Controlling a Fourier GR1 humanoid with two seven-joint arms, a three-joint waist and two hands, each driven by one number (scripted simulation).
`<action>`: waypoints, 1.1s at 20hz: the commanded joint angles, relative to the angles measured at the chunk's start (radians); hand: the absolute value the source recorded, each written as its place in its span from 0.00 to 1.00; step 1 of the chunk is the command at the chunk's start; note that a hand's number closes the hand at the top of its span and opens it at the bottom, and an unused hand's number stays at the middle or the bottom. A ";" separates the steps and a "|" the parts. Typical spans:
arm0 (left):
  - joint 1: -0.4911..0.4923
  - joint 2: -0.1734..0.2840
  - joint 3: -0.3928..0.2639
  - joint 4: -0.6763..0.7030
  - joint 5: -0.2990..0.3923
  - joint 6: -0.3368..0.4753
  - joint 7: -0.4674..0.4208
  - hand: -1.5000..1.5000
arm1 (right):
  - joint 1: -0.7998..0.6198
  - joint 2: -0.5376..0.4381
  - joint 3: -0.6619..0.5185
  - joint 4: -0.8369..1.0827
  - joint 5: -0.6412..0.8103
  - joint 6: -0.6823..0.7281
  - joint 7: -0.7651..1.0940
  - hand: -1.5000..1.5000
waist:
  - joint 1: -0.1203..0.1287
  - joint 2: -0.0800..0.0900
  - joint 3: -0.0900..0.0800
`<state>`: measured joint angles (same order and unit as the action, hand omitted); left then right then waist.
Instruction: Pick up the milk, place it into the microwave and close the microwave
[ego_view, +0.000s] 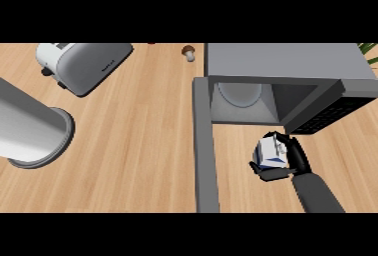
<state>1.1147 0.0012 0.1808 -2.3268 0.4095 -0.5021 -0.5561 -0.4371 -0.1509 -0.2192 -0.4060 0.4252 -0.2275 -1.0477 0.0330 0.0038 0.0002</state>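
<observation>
The milk (269, 155) is a small white carton with a blue patch, held just in front of the open microwave (288, 62). My right hand (290, 159) is curled round it, fingers on its right side and thumb below. The microwave's cavity (247, 102) shows a round glass turntable inside. Its door (205, 145) stands swung open to the left, running toward the counter's front edge. The carton sits slightly right of the cavity's middle, close to the keypad panel (332, 112). My left hand does not show.
A silver toaster (81, 62) lies at the back left. A large grey cylinder (29, 132) stands at the left edge. A small mushroom (190, 52) sits by the microwave's back left corner. Green leaves (369, 50) show at the far right.
</observation>
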 joint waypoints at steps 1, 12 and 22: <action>0.004 -0.001 0.040 0.050 0.015 -0.051 -0.041 0.00 | -0.075 -0.067 -0.034 0.050 -0.029 0.069 -0.070 1.00 | 0.002 0.001 0.002; -0.064 -0.001 0.077 0.077 0.028 -0.016 0.012 0.00 | -0.079 0.063 0.079 -0.170 -0.017 0.120 0.020 1.00 | -0.039 -0.012 -0.002; -0.107 0.024 0.173 0.145 0.096 -0.072 0.043 0.00 | -0.148 0.058 0.104 -0.430 -0.020 0.100 0.419 1.00 | -0.034 -0.010 -0.001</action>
<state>1.0425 0.0094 0.3132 -2.2327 0.4874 -0.5440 -0.5128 -0.5711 -0.0749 -0.1262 -0.7386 0.4128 -0.1649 -0.7565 0.0019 -0.0055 -0.0007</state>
